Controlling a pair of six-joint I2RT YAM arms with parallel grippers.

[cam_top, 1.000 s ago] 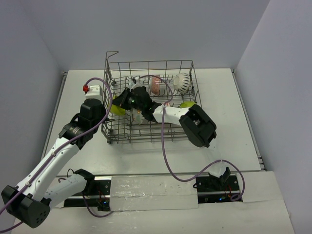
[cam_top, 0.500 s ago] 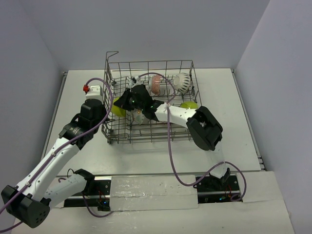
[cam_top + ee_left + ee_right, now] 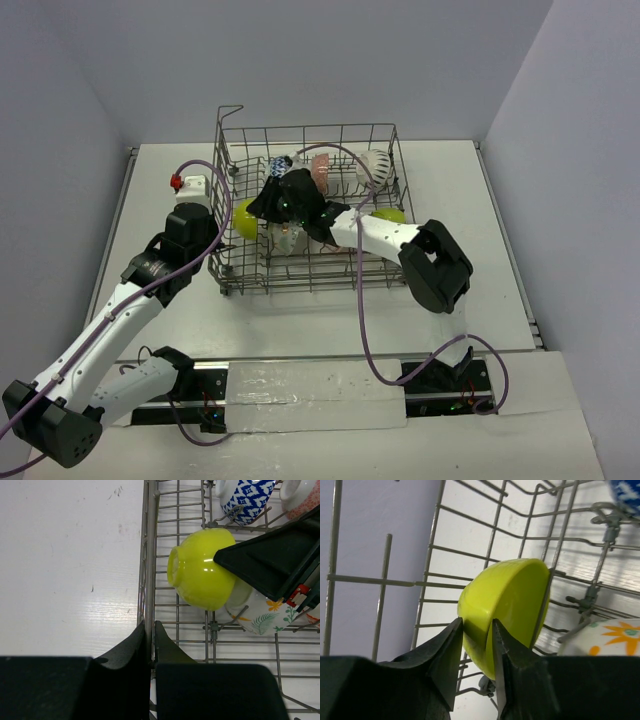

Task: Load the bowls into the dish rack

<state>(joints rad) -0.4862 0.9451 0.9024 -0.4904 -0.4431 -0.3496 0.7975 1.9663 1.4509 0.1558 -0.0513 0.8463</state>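
Observation:
The grey wire dish rack (image 3: 310,285) stands mid-table. My right gripper (image 3: 262,208) is shut on a lime-green bowl (image 3: 244,218), held on its side just inside the rack's left wall. The right wrist view shows the gripper (image 3: 478,630) pinching the bowl's (image 3: 507,610) wall. My left gripper (image 3: 217,248) is shut on the rack's left rim (image 3: 148,555), its fingertips (image 3: 151,630) clamping the wire. In the rack sit a blue-white bowl (image 3: 281,164), a red-orange bowl (image 3: 320,170), a white dark-marked bowl (image 3: 375,168), a yellow-floral bowl (image 3: 285,238) and a second lime-green bowl (image 3: 388,215).
Upright tines and a raised wire loop (image 3: 230,110) stand in and on the rack. Walls close in the table on the left, back and right. A purple cable (image 3: 355,300) trails from the right arm over the rack's front.
My right arm's elbow has swung right, and its gripper has shifted slightly toward the back with the lime-green bowl, uncovering the blue-white bowl. My left gripper has not moved.

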